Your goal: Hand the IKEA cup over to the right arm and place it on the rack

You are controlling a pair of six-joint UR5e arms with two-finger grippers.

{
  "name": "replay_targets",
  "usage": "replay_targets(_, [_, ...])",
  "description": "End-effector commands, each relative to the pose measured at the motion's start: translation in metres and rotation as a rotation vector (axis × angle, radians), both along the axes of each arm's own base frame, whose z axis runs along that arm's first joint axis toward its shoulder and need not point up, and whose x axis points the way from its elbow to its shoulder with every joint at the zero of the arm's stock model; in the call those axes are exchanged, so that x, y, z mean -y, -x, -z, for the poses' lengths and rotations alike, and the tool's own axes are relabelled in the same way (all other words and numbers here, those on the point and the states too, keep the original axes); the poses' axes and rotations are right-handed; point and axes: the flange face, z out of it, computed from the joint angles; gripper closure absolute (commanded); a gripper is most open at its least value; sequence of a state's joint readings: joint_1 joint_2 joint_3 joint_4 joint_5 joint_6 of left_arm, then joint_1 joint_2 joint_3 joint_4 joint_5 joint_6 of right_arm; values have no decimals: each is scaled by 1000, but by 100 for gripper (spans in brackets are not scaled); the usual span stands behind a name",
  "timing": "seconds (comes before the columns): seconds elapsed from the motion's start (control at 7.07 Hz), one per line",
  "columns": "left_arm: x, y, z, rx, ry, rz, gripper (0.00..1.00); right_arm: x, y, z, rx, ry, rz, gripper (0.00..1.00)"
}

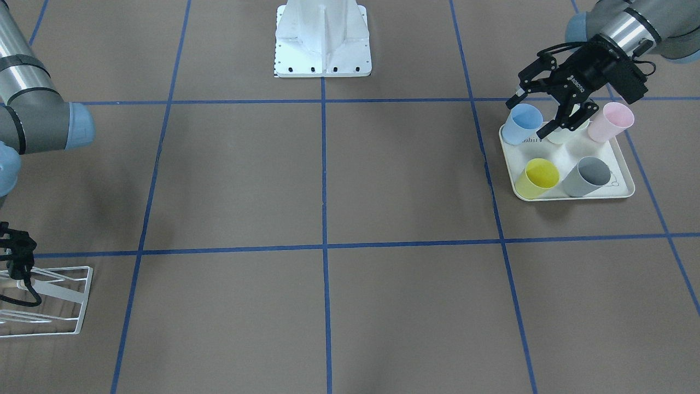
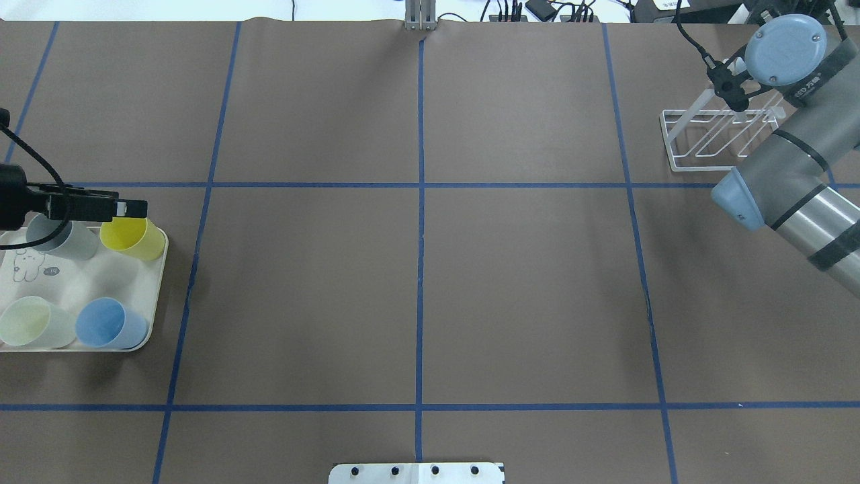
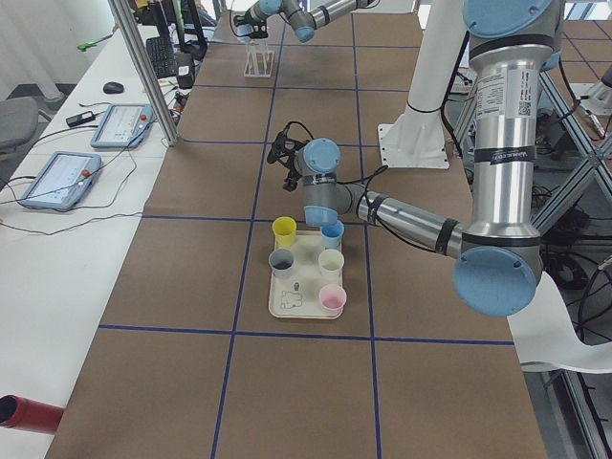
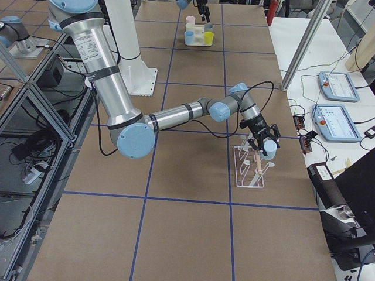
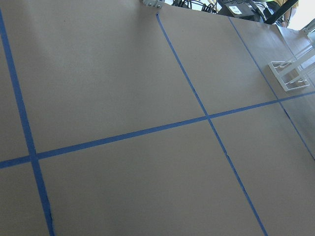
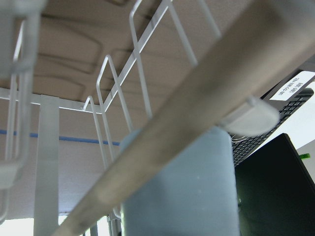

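Brown paper (image 1: 246, 180) with blue tape lines is spread over the table (image 1: 404, 328); two things are set on it, well apart, a white wire rack (image 4: 249, 170) and a cream tray (image 1: 623, 191).

The rack is found at the table's end on the robot's right side. The right gripper (image 4: 262, 146) is held just above it, and its fingers are opening around a blue-grey cup (image 4: 268, 153); the cup is up in the air, over the rack and close beside the wooden stick (image 6: 162, 123). In the right wrist view the stick is seen slanting across in front of the cup, with the white wires behind; whether the cup is touching the stick cannot be told.

The tray is set at the other end, on the robot's left side; five cups are stood in it with their open ends up. A blue cup (image 1: 521, 127), a pale green cup (image 1: 571, 135) and a pink cup (image 1: 613, 121) are lined up on the side near the robot; a yellow cup (image 1: 538, 178) and a grey cup (image 1: 588, 176) are lined up on the far side.

The left gripper (image 1: 529, 117) is held high over the tray with its jaws spread wide apart; one finger is seen by the rim of the blue cup, and the other by the pale green cup. Brown paper, tape lines, part of the rack and equipment at the table's edge are seen in the left wrist view.
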State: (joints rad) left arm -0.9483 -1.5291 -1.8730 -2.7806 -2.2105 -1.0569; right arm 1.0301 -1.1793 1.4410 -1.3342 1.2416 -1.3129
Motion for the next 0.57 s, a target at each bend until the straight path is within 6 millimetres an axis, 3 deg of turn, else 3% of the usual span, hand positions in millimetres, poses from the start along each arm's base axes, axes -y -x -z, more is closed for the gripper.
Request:
replay_targets(0.0, [0,0,1,-1,-2,0,0,0,0,5,6,-10,-1,1])
replay_targets(0.28, [-1,0,2,-2,-3,0,0,0,-2,17,17,-28,-4,1])
replay_targets(0.42, [-1,1,2,-2,-3,1,0,-4,-8,43,44,-63,-7,1])
